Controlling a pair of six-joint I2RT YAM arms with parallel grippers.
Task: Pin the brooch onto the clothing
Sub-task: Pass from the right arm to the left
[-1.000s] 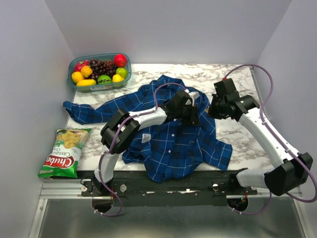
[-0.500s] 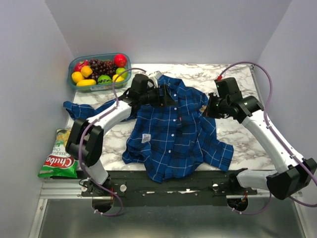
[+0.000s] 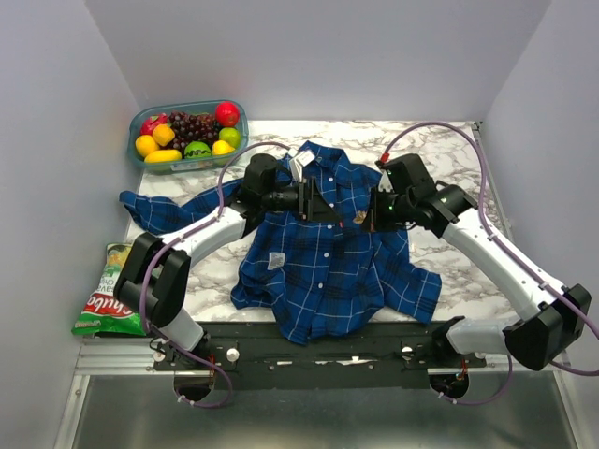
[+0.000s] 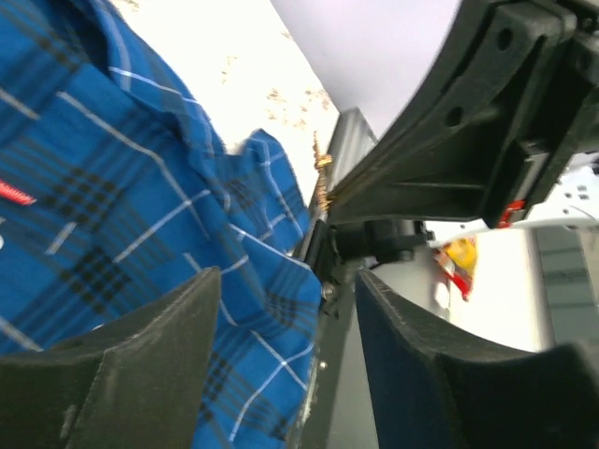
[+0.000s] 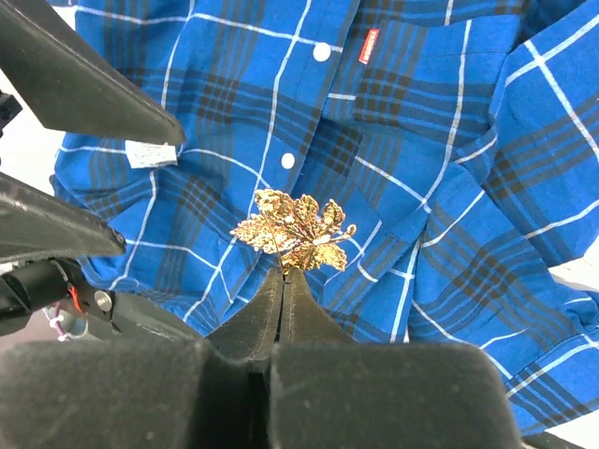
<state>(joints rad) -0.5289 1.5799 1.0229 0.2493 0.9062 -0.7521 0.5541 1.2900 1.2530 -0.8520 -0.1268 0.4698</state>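
The blue plaid shirt (image 3: 318, 271) lies spread on the marble table, collar at the back; it also shows in the left wrist view (image 4: 112, 187) and the right wrist view (image 5: 421, 140). My right gripper (image 5: 284, 273) is shut on the stem of the brooch (image 5: 295, 229), a golden-orange leaf, and holds it well above the shirt's chest near the button line. In the top view the brooch (image 3: 359, 217) sits at the tip of the right gripper (image 3: 368, 218). My left gripper (image 3: 318, 203) is open and empty over the shirt, facing the right gripper; its jaws (image 4: 285, 281) frame the brooch edge-on (image 4: 322, 173).
A clear tub of fruit (image 3: 187, 136) stands at the back left. A green chips bag (image 3: 122, 288) lies at the front left. A white tag (image 3: 275, 261) hangs on the shirt front. A red label (image 5: 369, 45) marks the chest pocket.
The left gripper swung left from the shirt's left chest to the collar, then came back toward the middle. The right gripper moved left over the shirt with the brooch.
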